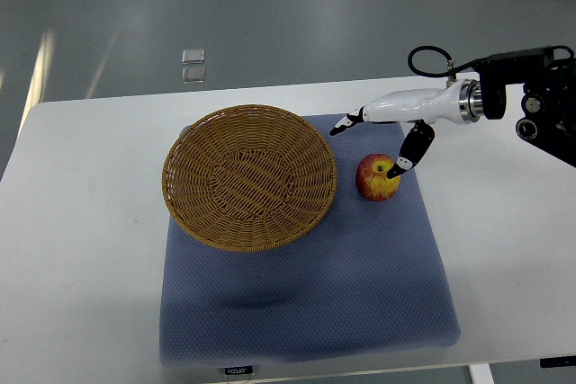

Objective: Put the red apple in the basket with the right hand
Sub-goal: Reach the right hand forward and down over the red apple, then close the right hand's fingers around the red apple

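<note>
Right hand (382,137) hovers open over the red apple (378,177), thumb tip touching its top, nothing gripped. It sits on the blue mat (306,303) toward the table's right edge, just beside the basket (184,146). A shallow pinch could roll it away.

A blue mat (306,303) lies on the white table (81,249).

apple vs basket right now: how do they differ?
The red apple is small, smooth and round; the basket is wide, shallow, woven brown wicker. The right hand hangs open over the apple, a fingertip at its top; the other fingertip is near the basket, which holds nothing. Shared: both sit side by side on the blue mat.
</note>
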Controlling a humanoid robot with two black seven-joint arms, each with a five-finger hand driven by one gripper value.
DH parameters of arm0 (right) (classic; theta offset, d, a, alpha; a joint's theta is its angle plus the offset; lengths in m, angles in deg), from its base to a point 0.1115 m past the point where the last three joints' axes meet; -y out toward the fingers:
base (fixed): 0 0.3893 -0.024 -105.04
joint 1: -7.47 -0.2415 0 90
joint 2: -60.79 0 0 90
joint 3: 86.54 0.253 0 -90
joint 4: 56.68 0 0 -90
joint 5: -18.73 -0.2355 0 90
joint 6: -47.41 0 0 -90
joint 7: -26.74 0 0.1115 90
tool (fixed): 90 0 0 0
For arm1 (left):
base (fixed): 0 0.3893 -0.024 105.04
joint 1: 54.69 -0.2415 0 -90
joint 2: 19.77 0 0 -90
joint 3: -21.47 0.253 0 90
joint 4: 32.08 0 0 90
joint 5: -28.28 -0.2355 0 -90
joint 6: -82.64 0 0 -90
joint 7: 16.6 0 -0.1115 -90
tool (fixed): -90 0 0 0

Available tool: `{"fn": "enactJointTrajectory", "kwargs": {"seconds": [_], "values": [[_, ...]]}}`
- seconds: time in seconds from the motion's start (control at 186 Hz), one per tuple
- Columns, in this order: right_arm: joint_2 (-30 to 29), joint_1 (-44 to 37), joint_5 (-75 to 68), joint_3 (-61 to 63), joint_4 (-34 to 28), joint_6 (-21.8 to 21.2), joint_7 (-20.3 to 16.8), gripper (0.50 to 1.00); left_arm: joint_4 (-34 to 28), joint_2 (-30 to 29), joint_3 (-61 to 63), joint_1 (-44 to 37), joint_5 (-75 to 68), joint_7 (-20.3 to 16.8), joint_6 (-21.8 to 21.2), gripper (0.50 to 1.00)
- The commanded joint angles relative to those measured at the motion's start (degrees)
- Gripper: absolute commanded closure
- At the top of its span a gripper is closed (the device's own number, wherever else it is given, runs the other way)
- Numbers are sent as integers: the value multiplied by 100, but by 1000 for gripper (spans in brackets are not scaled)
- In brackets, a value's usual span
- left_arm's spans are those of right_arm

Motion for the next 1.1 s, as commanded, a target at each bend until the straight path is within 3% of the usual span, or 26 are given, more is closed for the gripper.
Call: {"fn": "enactJointTrajectory", "kwargs": {"seconds": [0.0, 0.625, 0.857, 1.094], "values": [[18, 2, 189, -369, 5, 391, -1, 583, 0, 0, 0, 1, -6, -1, -1, 500], [-131, 257, 663, -764, 163, 997, -63, 585, 0, 0, 0, 1, -6, -1, -1, 500], [-236, 284, 663, -764, 496, 1252, -71, 587, 0, 0, 0, 1, 3, -1, 0, 500], [-324, 284, 663, -843, 672, 1270, -63, 591, 0, 0, 0, 1, -6, -1, -1, 500]]}}
